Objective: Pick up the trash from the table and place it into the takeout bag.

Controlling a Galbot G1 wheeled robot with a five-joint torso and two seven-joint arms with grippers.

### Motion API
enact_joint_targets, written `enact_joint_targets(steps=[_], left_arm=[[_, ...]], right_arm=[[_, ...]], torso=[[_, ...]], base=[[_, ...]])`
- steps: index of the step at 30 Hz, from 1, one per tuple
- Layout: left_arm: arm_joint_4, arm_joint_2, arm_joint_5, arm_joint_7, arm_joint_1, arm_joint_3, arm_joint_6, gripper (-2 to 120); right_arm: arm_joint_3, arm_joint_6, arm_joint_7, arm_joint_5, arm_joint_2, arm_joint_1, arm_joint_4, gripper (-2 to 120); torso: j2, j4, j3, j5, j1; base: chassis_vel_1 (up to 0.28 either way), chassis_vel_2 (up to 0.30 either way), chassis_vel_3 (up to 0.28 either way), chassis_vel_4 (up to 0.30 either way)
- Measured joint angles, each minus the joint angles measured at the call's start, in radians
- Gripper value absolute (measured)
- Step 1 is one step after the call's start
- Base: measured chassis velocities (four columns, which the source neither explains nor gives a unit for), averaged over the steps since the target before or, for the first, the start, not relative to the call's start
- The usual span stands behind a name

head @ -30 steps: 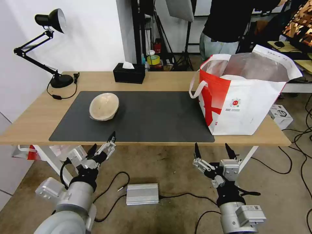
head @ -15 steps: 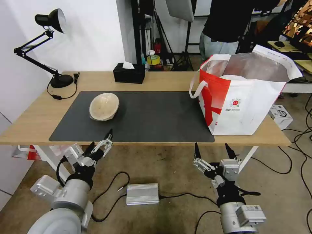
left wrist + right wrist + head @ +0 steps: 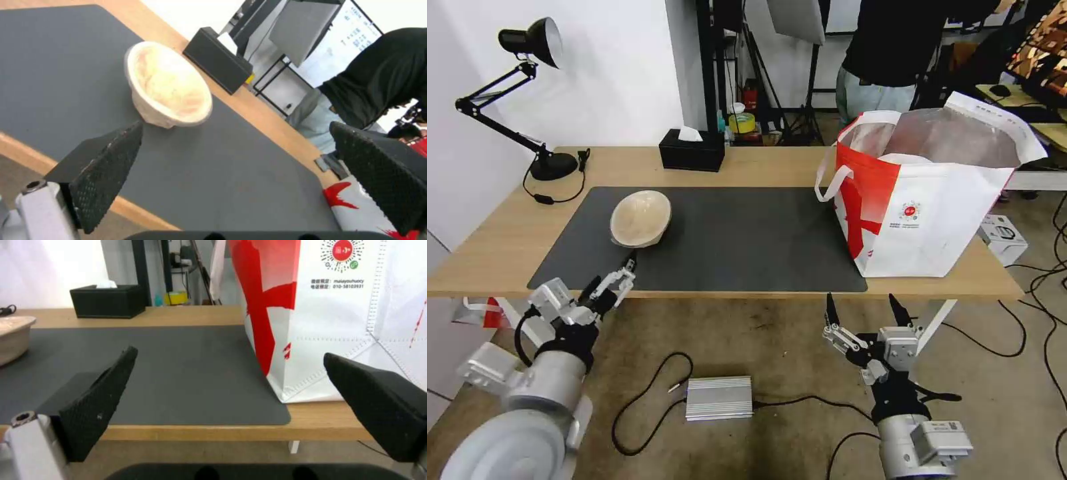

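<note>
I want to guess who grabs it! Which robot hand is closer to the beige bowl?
Left. The left gripper sits just before the beige bowl, at the table's near edge; the right gripper hangs far off, below the takeout bag.

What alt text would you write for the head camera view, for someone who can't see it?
A beige bowl sits tilted on a dark mat on a wooden table, with a white-and-red bag standing open at the right end. The left gripper, open, hovers at the mat's near edge; the right gripper waits open below the table edge.
</note>
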Motion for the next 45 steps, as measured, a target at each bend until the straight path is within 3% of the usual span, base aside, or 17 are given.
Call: enact_joint_targets(steps=[32, 45], left_arm=[[0.001, 0.081, -0.161, -0.050, -0.136, -0.018, 0.019, 99], [0.063, 0.108, -0.194, -0.073, -0.210, -0.006, 0.032, 99]], right_arm=[[0.000, 0.000, 0.000, 0.000, 0.000, 0.000, 0.000, 100], [0.000, 0.000, 0.000, 0.000, 0.000, 0.000, 0.000, 100]], torso=[[0.000, 0.0000, 0.000, 0.0001, 0.000], [0.000, -0.0001, 0.000, 0.0000, 0.000]], base=[[0.000, 0.000, 0.000, 0.000], [0.000, 0.000, 0.000, 0.000]])
